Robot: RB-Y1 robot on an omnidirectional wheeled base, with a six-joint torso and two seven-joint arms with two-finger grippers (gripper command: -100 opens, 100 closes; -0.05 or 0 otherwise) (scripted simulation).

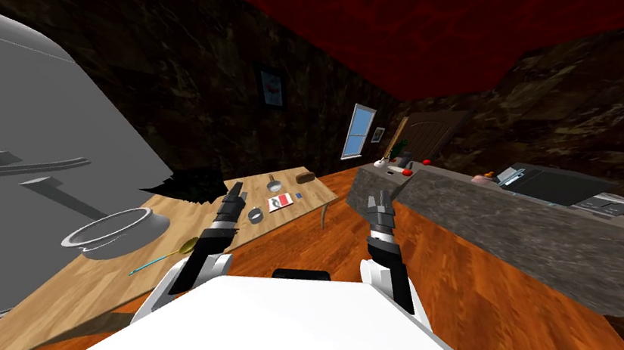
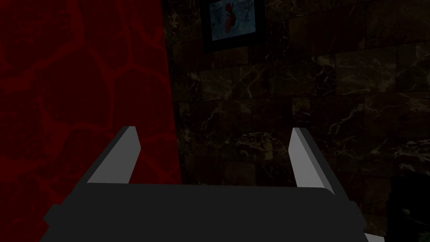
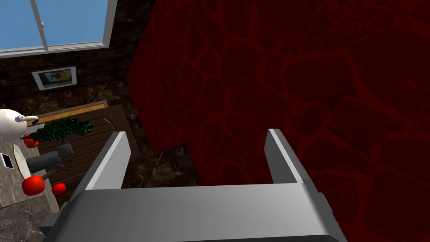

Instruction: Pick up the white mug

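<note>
HOUSE INTERIOR: Both arms reach forward over an orange wooden floor (image 1: 325,232), between a wooden table (image 1: 80,289) on the robot's left and a grey stone counter (image 1: 523,237) on its right. The left gripper (image 1: 234,190) shows against the table's inner edge. Its two fingers (image 2: 115,159) are spread wide with nothing between them. The right gripper (image 1: 381,198) hovers just off the counter's near corner, its blades likewise parted and empty.

The white mug (image 1: 381,162), seen small as a greyish cup, stands on the table, near the left gripper. The right wrist view shows a white rounded object near red fruit (image 3: 33,185), a dark grey vessel (image 3: 44,161) and a green plant (image 3: 63,128).

On the table lie a grey bowl (image 1: 115,231), a thin spoon (image 1: 165,255), the mug, a saucepan (image 1: 273,182), a red-and-white card (image 1: 281,202) and a brown block (image 1: 305,178). A dark grey boxy appliance (image 1: 553,185) sits farther along the counter.
</note>
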